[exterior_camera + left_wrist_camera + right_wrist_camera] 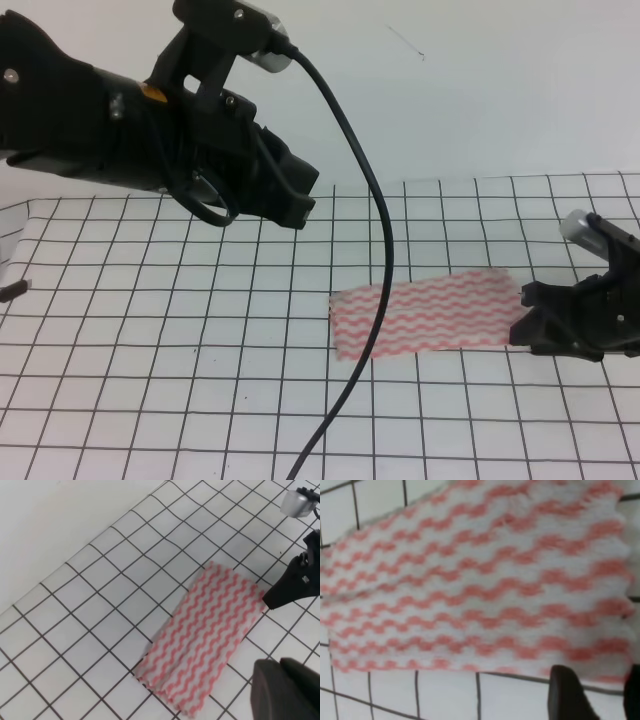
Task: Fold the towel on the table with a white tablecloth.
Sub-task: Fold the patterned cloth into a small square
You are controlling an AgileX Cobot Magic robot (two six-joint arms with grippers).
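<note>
Towel [425, 313] lies flat on the gridded white tablecloth [150, 380], right of centre. Right gripper [528, 312] sits low at its right short edge, jaws narrowly apart, nothing held yet. Left gripper [300, 205] hangs high, jaw state can't tell. Step: approach. Next: pinch that edge w/o snagging tablecloth, carry it leftwards.

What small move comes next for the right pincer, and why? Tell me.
Probably ease the right pincer onto the near short edge of the pink-and-white wavy-striped cloth towel and close: the towel lies flat and ungripped, and the left pincer hangs well above it.
</note>
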